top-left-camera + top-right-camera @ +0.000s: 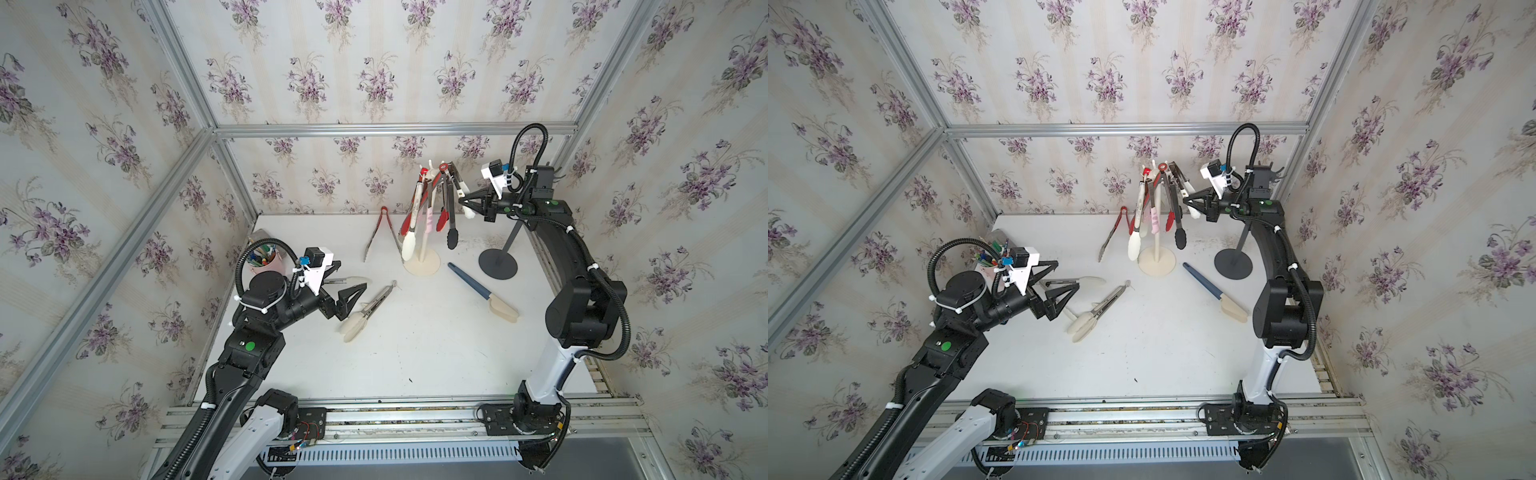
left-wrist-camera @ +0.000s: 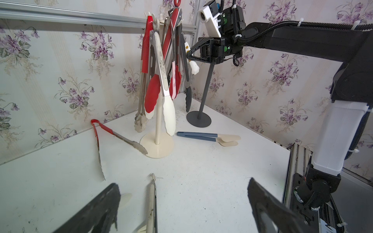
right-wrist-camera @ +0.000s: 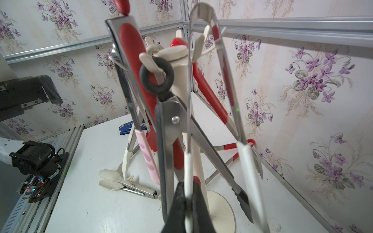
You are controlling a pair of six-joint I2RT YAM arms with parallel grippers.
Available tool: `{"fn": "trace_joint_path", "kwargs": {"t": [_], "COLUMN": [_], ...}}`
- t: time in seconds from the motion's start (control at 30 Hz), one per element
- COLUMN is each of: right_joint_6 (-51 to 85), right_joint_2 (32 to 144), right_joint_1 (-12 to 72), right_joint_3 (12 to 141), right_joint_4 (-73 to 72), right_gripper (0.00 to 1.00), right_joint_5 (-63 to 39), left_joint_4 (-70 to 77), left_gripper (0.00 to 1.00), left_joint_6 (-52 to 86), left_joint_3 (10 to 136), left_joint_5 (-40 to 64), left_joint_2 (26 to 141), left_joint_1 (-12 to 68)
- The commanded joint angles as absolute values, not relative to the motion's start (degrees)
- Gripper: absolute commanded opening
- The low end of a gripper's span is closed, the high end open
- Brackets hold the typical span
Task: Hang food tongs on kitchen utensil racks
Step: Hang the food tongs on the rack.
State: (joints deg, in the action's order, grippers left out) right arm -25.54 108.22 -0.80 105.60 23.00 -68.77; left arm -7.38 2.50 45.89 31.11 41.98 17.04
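Observation:
Several food tongs [image 1: 415,216] with red, black, pink and white tips hang from the crown of the cream-white utensil rack [image 1: 422,262] [image 3: 222,209]. My right gripper [image 1: 464,202] [image 3: 188,193] is shut on one white arm of a steel tongs [image 3: 202,12] whose bend sits over the rack's hooks. The dark grey rack [image 1: 498,264] stands beside it, its top hidden behind my right wrist. My left gripper [image 1: 353,277] [image 2: 183,184] is open high over the table. A cream-tipped tongs [image 1: 370,307] [image 2: 153,201] lies beneath it, between the fingers.
On the table lie a red-handled steel tongs [image 1: 380,232] [image 2: 119,137], a blue-handled tongs with cream tips [image 1: 482,291] [image 2: 207,137] and another cream-tipped tongs [image 1: 353,280]. A pink cup [image 1: 272,266] of pens stands behind my left wrist. Walls close in the back and sides.

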Motion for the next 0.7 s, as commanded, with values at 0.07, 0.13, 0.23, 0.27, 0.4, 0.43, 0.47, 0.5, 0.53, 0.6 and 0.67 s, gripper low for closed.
{"fn": "trace_joint_path", "kwargs": {"t": [0.07, 0.13, 0.23, 0.27, 0.4, 0.43, 0.47, 0.5, 0.53, 0.6, 0.67], "right_joint_6": [-28.0, -27.5, -28.3, -28.7, -29.8, -29.9, -29.9, -30.0, -30.1, -30.6, -31.2], "right_joint_2": [108.2, 108.4, 108.7, 108.7, 108.8, 108.8, 108.9, 109.0, 109.1, 109.3, 109.2], "right_joint_1": [-0.9, -0.9, -0.8, -0.8, -0.5, -0.4, -0.2, -0.1, 0.0, 0.1, 0.2], "right_joint_3": [106.2, 106.5, 106.7, 106.5, 106.3, 106.3, 106.3, 106.3, 106.3, 106.3, 106.2], "right_joint_4": [23.6, 23.6, 25.1, 25.7, 27.2, 27.3, 27.4, 27.5, 27.6, 28.2, 29.0], "right_gripper": [0.00, 0.00, 0.00, 0.00, 0.00, 0.00, 0.00, 0.00, 0.00, 0.00, 0.00], "right_joint_5": [-69.6, -70.0, -70.2, -70.2, -69.8, -69.8, -69.8, -69.6, -69.5, -69.3, -68.9], "left_joint_4": [-7.6, -7.6, -7.6, -7.6, -7.6, -7.7, -7.7, -7.6, -7.6, -7.6, -7.7], "left_gripper": [0.99, 0.99, 0.99, 0.99, 0.99, 0.99, 0.99, 0.99, 0.99, 0.99, 0.99], "left_joint_6": [2.0, 2.0, 2.1, 2.2, 2.0, 2.1, 2.1, 2.2, 2.2, 2.1, 2.0], "left_joint_3": [45.5, 45.5, 45.5, 45.5, 45.4, 45.4, 45.4, 45.4, 45.4, 45.4, 45.4], "left_joint_5": [30.7, 30.7, 30.6, 30.7, 30.8, 30.7, 30.8, 30.9, 30.9, 30.8, 30.7], "left_joint_2": [41.7, 41.7, 41.9, 41.9, 41.9, 41.9, 42.0, 41.9, 41.9, 42.0, 41.9], "left_joint_1": [17.0, 17.1, 17.1, 17.1, 17.1, 17.0, 17.0, 17.0, 17.0, 17.0, 17.1]}}
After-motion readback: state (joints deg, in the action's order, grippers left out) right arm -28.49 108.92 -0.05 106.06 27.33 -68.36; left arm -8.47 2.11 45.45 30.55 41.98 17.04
